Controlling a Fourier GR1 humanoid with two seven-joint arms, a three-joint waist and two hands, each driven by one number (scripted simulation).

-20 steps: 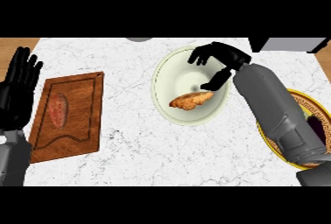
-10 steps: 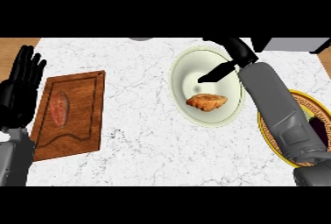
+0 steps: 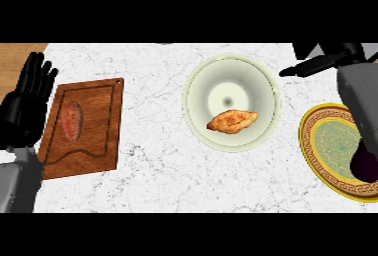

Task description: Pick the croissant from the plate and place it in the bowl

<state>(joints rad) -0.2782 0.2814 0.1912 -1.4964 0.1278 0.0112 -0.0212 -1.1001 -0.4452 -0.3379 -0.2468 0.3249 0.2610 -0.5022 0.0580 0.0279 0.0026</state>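
The golden-brown croissant (image 3: 232,121) lies inside the pale cream bowl (image 3: 199,87), a little below the bowl's middle. To the right stands the green plate (image 3: 325,132) with a gold patterned rim, partly covered by my right forearm. My right hand (image 3: 331,58) is at the upper right, off to the right of the bowl and above the plate, with straight fingers and nothing in it. At the left edge my left hand (image 3: 26,102) rests open, fingers up.
A wooden cutting board (image 3: 100,135) with a reddish piece of food (image 3: 72,118) lies at the left, beside my left hand. The white marble counter (image 3: 162,185) runs across the view, with wood showing at the top left corner.
My right hand let go of the croissant and drew back to the right, away from the bowl. The croissant now lies still in the bowl. The left hand stayed put.
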